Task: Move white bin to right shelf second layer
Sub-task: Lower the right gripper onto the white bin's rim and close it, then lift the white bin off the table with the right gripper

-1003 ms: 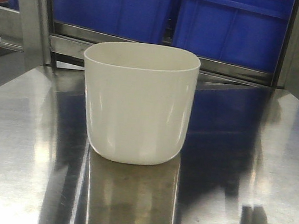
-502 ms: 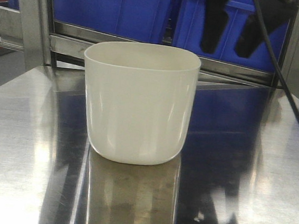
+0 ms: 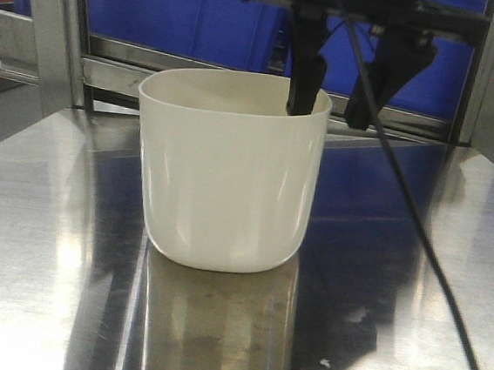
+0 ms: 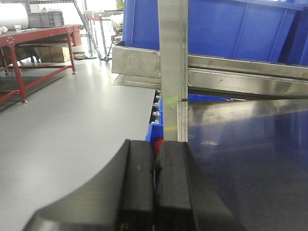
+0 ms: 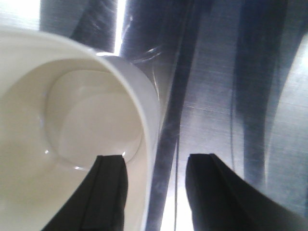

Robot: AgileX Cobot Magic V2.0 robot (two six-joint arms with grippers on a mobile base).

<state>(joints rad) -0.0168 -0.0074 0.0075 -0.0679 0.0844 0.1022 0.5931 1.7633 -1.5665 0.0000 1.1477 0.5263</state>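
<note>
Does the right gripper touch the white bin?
Cannot tell. In the right wrist view the right gripper straddles the wall of the white bin; outer finger clear, inner finger overlapping it, hiding any gap.

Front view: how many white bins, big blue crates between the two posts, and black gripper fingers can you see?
White bin: 1
Blue crates: 2, left crate and right crate
Black fingers: 2
Total: 5

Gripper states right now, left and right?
Left gripper: jaws closed, holding nothing.
Right gripper: jaws open, one either side of the white bin wall, not clamped.
</note>
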